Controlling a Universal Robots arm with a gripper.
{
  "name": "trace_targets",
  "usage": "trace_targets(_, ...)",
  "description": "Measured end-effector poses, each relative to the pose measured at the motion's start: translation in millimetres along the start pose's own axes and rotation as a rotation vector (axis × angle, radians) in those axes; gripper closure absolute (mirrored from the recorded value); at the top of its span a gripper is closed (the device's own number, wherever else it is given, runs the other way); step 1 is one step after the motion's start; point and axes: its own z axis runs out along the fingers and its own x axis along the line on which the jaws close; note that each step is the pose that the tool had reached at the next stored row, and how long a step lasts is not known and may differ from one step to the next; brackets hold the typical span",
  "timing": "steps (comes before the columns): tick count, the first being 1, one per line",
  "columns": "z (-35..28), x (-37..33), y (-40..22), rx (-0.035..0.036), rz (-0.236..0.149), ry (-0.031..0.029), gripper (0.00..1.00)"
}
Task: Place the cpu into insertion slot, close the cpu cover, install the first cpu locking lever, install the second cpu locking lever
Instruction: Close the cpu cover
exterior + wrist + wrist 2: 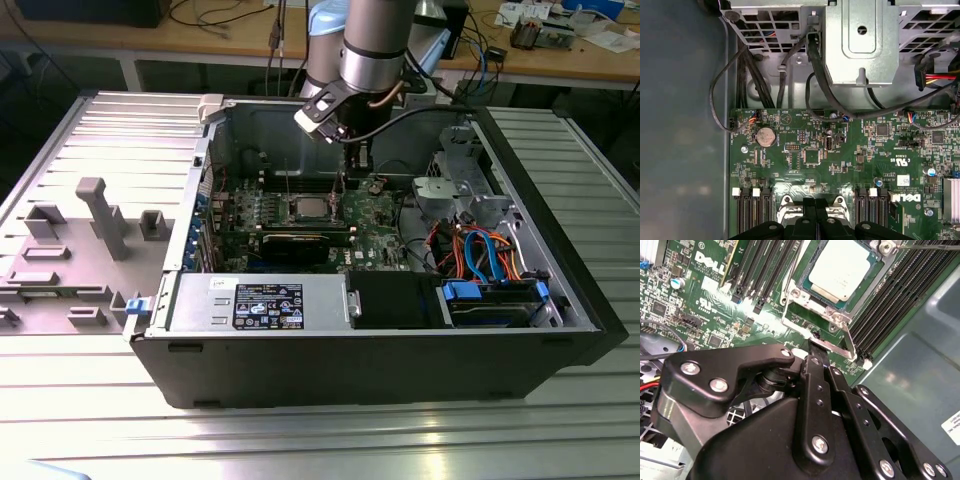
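The cpu (842, 267), a silvery square chip, lies flat in the insertion slot (816, 289) of the green motherboard. In the exterior view the cpu (307, 208) shows at the board's middle. The dull-metal cpu cover (796, 315) stands raised open beside the chip. My black gripper (818, 354) has its fingers pressed together, shut on nothing. Its tips sit at the cover's outer edge, beside the chip. The exterior view has the gripper (346, 188) reaching down into the case just to that view's right of the slot. A thin wire lever (925, 247) runs past the slot's corner.
The open computer case (300, 380) lies on a ribbed metal table. Black memory slots (757, 275) flank the socket on both sides. A drive cage (860, 40) with black cables (747, 70) stands beyond the board. A power supply (260, 303) and blue-tabbed drive bay (490, 300) fill the case's front.
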Motion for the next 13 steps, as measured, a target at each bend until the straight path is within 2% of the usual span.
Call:
trace_targets(3, 0.0, 0.0, -2.5, 0.0000, 0.000, 0.0000, 0.89)
trace_targets(7, 0.0, 0.0, -9.6, 0.0001, 0.000, -0.0001, 0.89)
trace_targets(13, 0.0, 0.0, -12.9, 0.0000, 0.000, 0.0000, 0.89)
